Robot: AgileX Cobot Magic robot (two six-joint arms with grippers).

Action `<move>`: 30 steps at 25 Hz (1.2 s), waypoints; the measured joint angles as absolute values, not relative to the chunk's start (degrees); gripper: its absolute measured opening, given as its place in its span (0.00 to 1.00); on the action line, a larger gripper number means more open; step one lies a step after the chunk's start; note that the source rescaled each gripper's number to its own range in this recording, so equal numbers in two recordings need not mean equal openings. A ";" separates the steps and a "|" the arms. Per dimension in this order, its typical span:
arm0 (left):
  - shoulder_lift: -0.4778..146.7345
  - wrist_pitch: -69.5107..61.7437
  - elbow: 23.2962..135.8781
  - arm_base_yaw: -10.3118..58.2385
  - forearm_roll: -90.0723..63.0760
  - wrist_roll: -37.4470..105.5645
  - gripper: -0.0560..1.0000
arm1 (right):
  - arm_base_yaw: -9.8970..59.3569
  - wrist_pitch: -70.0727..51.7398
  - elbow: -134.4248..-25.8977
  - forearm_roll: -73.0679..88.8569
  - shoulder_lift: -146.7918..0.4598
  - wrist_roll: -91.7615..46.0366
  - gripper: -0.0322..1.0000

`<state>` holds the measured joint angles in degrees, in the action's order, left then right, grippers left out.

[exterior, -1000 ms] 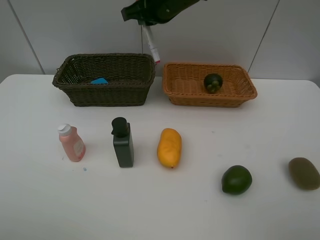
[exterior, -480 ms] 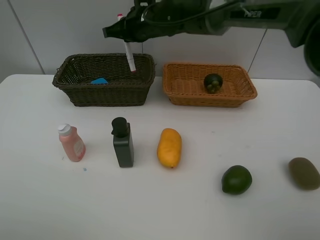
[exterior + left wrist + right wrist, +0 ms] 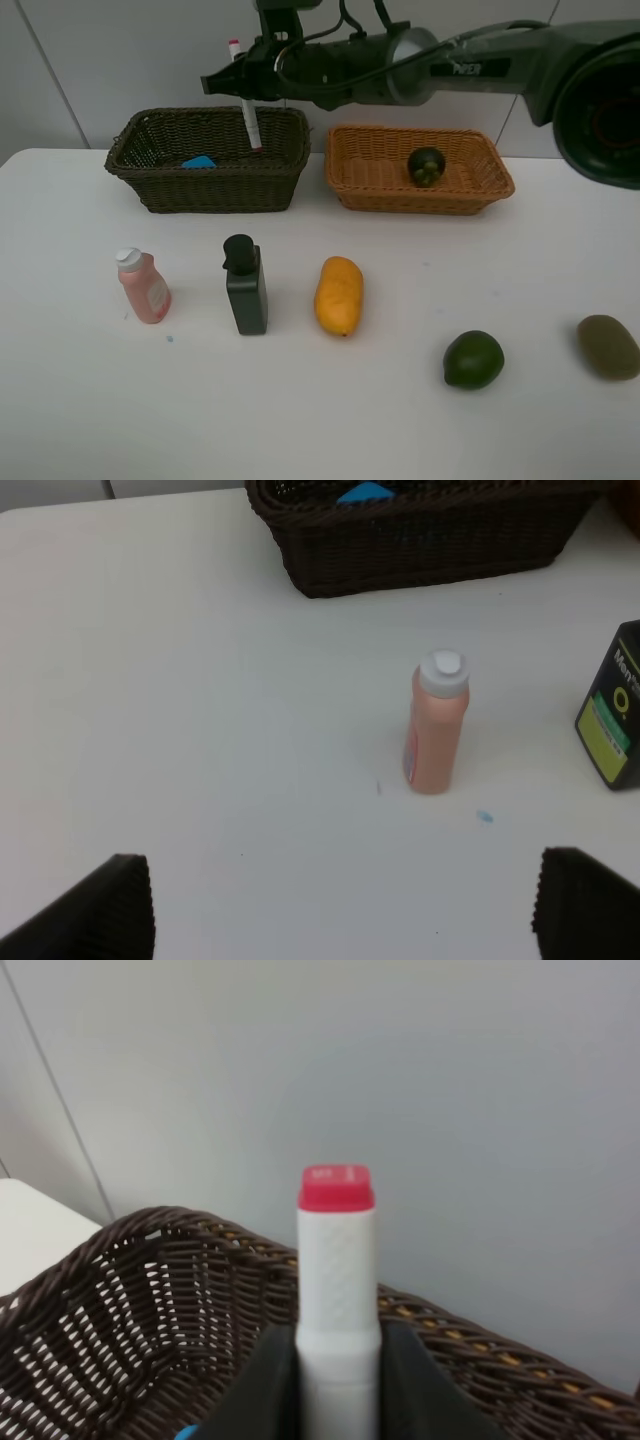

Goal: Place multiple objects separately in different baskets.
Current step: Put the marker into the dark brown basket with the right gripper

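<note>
White desk (image 3: pixel 400 420), grey wall behind: right fingers (image 3: pixel 268 1385) pinched tight on the white marker (image 3: pixel 250 122), long axis near upright, red cap up, directly above the dark basket (image 3: pixel 210 190); left fingers (image 3: pixel 115 905) spread wide, empty.

Marker (image 3: pixel 251 126) above left basket (image 3: pixel 210 188); mangosteen (image 3: pixel 426 165) in right basket (image 3: pixel 420 202); mango (image 3: pixel 338 295) before both.
</note>
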<state>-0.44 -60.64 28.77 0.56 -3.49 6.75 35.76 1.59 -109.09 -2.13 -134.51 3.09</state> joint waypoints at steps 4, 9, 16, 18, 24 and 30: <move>-0.44 -60.64 28.77 0.56 -3.49 6.75 1.00 | 35.76 3.12 -109.09 -2.53 -136.05 3.09 0.03; -0.44 -60.64 28.77 0.56 -3.49 6.75 1.00 | 35.76 5.00 -109.09 -2.59 -136.43 3.09 0.03; -0.44 -60.64 28.77 0.56 -3.49 6.75 1.00 | 35.76 5.33 -109.09 -2.66 -136.43 3.09 0.03; -0.44 -60.64 28.77 0.56 -3.49 6.75 1.00 | 35.76 5.33 -109.09 -2.66 -136.43 3.09 0.03; -0.44 -60.64 28.77 0.56 -3.49 6.75 1.00 | 35.76 5.33 -109.09 -2.67 -136.43 3.09 0.18; -0.44 -60.64 28.77 0.56 -3.49 6.75 1.00 | 35.76 5.34 -109.09 -2.67 -136.43 3.14 0.91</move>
<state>-0.44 -60.64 28.77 0.56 -3.49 6.75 35.76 5.34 -109.09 -2.67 -136.43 3.14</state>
